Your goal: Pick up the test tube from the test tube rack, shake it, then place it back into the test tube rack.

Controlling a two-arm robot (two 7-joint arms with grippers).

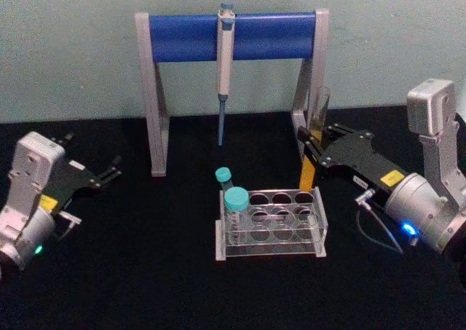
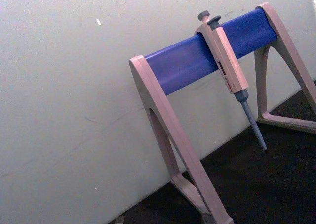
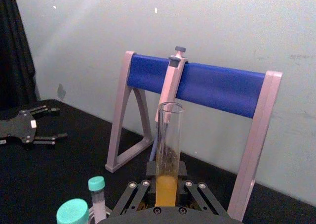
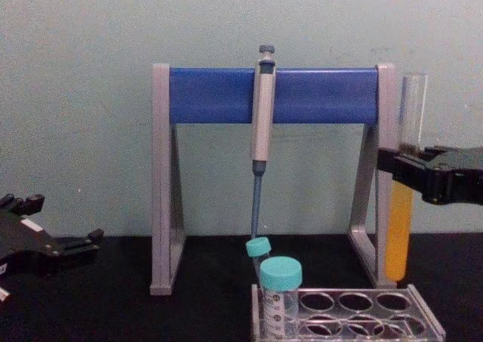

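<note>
**Test tube held up, just over the rack**

The right tool (image 1: 309, 154) is clamped tight on the tall, slim, clear glass test tube (image 1: 306, 175), w/ one finger on each side, abt halfway up. The test tube stands straight up in the air. Its lower half is full of orange-yellow liquid & its top is open. Its bottom hangs just above the back right corner of the low, clear plastic test tube rack (image 1: 280, 247), not down in a hole.

Close behind it is the right leg of the tall grey stand w/ a blue bar (image 1: 266, 35). A pale pipette (image 1: 225, 60) hangs on that bar. Two plastic tubes w/ teal caps (image 1: 235, 199) sit in the rack's left end.

The left tool (image 1: 109, 172) is low over the black bench (image 1: 145, 272), well off to the left. Its fingers are spread wide & hold nothing.
</note>
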